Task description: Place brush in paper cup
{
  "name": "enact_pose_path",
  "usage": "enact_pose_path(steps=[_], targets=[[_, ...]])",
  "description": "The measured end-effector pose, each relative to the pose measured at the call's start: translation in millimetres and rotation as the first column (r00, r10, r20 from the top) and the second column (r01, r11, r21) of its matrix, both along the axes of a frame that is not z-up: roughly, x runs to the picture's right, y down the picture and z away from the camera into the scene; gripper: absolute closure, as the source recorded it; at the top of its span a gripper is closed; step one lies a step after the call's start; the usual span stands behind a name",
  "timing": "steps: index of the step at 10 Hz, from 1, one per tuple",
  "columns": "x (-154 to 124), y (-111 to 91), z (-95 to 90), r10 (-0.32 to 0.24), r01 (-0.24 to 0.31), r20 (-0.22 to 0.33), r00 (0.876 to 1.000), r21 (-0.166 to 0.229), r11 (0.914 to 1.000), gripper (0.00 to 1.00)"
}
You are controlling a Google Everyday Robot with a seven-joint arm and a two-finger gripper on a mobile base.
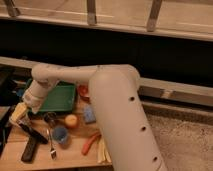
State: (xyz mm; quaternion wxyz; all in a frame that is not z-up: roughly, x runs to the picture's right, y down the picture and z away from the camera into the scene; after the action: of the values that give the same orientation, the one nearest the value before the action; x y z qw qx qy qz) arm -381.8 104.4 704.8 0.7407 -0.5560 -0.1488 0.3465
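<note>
Beside the green tray point(59, 98), gripper point(31, 111) overhangs slim black brush point(33, 132).

Clutter on a wooden table point(75, 156)
Green plastic tray point(59, 98) beside the gripper point(33, 107) at left; small blue cup point(60, 134) and round orange ball point(71, 120) in front.

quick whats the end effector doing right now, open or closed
End effector: low at the table's left side, beside the green tray; grip state cannot be told.

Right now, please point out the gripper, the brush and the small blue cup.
gripper point(31, 107): camera view, on its lower tip.
brush point(34, 132): camera view, middle of the black stick.
small blue cup point(60, 134): camera view, on its rim.
</note>
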Motion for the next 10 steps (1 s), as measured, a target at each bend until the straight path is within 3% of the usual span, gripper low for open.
enact_pose_path(steps=[1, 10], targets=[[6.7, -6.5, -1.7, 0.01, -0.01, -0.014, 1.0, 0.015, 0.9998, 0.29], [5.2, -6.2, -3.3, 0.008, -0.008, -0.012, 1.0, 0.016, 0.9998, 0.29]])
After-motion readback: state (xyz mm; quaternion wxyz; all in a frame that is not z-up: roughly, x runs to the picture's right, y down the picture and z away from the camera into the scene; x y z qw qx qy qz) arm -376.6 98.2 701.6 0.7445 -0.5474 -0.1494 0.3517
